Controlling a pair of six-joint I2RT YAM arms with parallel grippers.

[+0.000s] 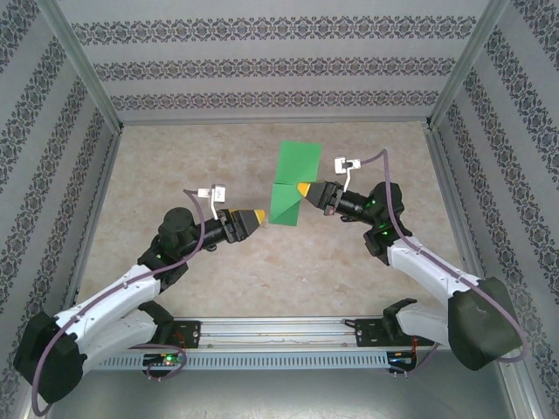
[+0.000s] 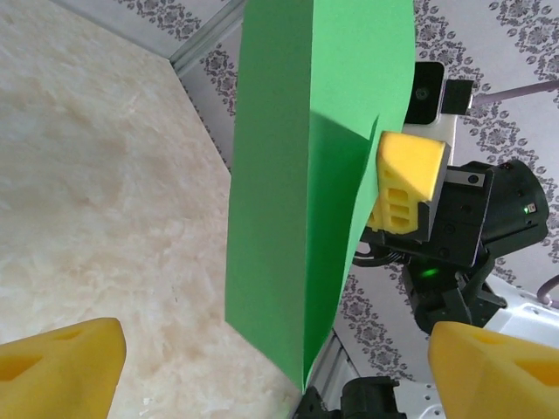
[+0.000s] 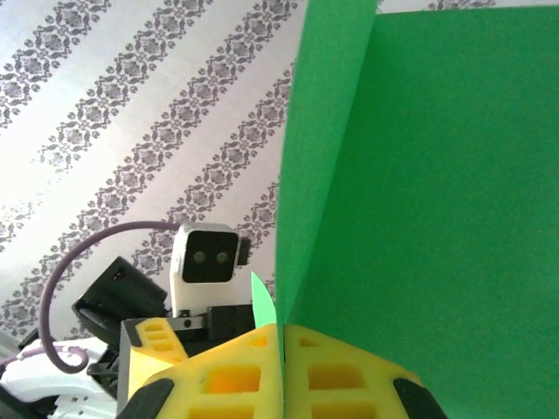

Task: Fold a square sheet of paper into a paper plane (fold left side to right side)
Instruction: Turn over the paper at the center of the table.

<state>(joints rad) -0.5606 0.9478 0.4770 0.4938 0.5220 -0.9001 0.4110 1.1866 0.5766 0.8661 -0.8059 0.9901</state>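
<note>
The square sheet of paper [image 1: 293,179] is bright green and hangs in the air over the middle of the table, bent along a crease into two panels; it has no paper plane shape. My right gripper [image 1: 302,189] is shut on its right edge. In the right wrist view the yellow jaws [image 3: 281,349] meet on the paper [image 3: 419,175]. My left gripper [image 1: 259,216] stands open just left of the sheet, not touching it. In the left wrist view its fingers [image 2: 61,367] flank the paper's lower corner [image 2: 306,175], with the right gripper's finger [image 2: 406,183] behind.
The beige table top [image 1: 175,166] lies below, fenced by patterned walls [image 1: 279,65] and metal corner posts [image 1: 87,78]. A rail [image 1: 279,332] with the arm bases runs along the near edge.
</note>
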